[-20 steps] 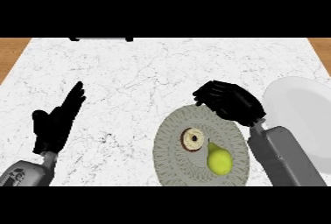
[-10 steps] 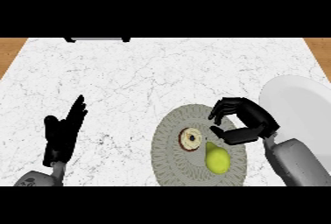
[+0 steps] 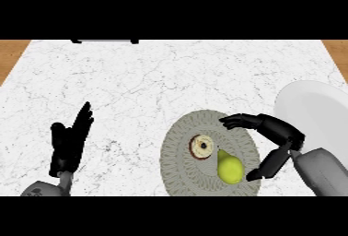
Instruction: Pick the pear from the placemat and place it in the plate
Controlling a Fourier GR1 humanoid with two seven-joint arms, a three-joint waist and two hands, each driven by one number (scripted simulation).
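Yellow-green pear [image 3: 230,167] lies on placemat [image 3: 207,154], beside round brown thing [image 3: 201,146]. We judge approach step: right hand [image 3: 275,140] spread around pear, not touching. Next: close, lift toward plate [image 3: 314,108], right of placemat. Left hand [image 3: 69,140] rests, fingers straight, well left.

A white marble counter top [image 3: 170,78] with fine grey veining fills the view, with bare wood [image 3: 14,51] showing past its far corners. A cream-topped cupcake sits upright, and a dark-edged object [image 3: 103,41] sits at the far edge.
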